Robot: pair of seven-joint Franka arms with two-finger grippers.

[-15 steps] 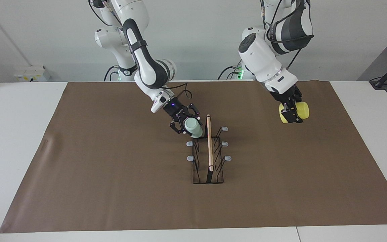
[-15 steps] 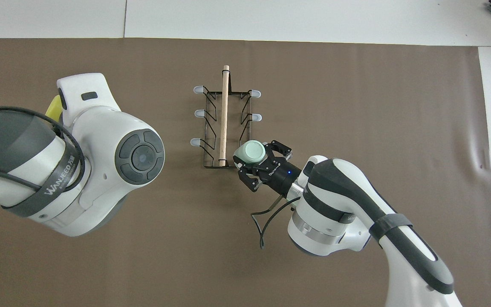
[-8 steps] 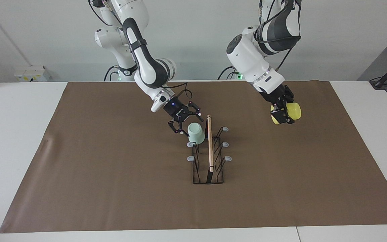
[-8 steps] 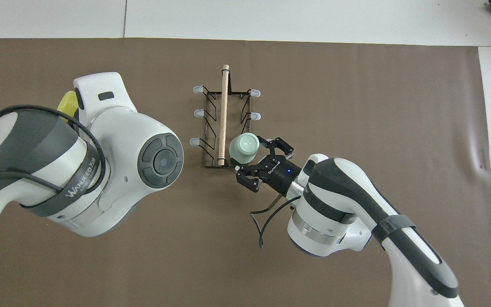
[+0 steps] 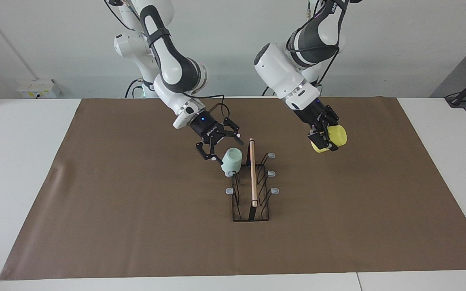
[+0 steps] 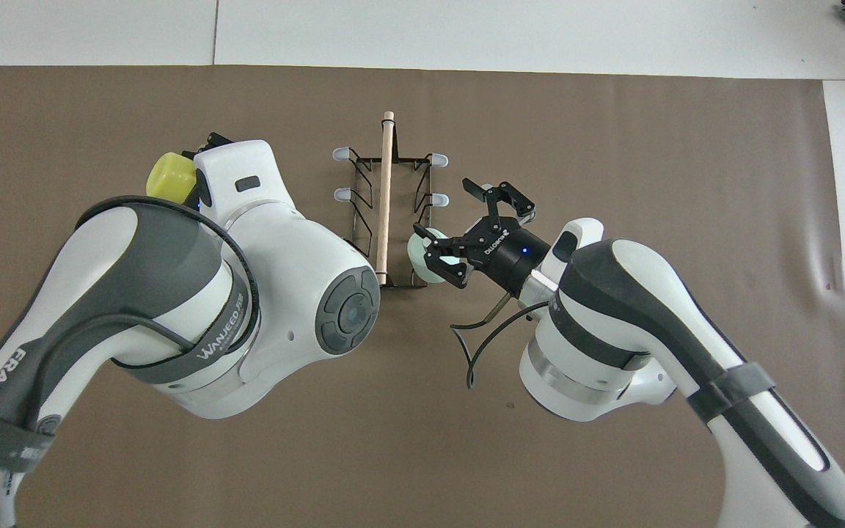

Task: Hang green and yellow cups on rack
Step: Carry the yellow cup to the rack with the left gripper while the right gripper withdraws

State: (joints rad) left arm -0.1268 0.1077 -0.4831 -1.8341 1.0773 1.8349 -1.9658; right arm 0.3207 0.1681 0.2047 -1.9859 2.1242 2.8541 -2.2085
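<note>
The black wire rack (image 5: 252, 194) (image 6: 364, 220) with a wooden rod on top stands mid-mat. The mint green cup (image 5: 231, 161) (image 6: 417, 257) hangs mouth-down and tilted on the prong nearest the robots, on the side toward the right arm's end. My right gripper (image 5: 221, 147) (image 6: 452, 216) is open just above and beside that cup, holding nothing. My left gripper (image 5: 324, 139) is shut on the yellow cup (image 5: 332, 138) (image 6: 171, 174), held in the air over the mat beside the rack, toward the left arm's end. From overhead the left arm hides most of its gripper.
A brown mat (image 5: 136, 210) covers the white table (image 5: 14, 161). The rack's other grey-tipped prongs (image 5: 274, 190) carry nothing. A white socket box (image 5: 39, 88) sits by the wall at the right arm's end.
My right gripper opened, left the green cup on the prong and drew back from it. My left arm carried the yellow cup closer to the rack.
</note>
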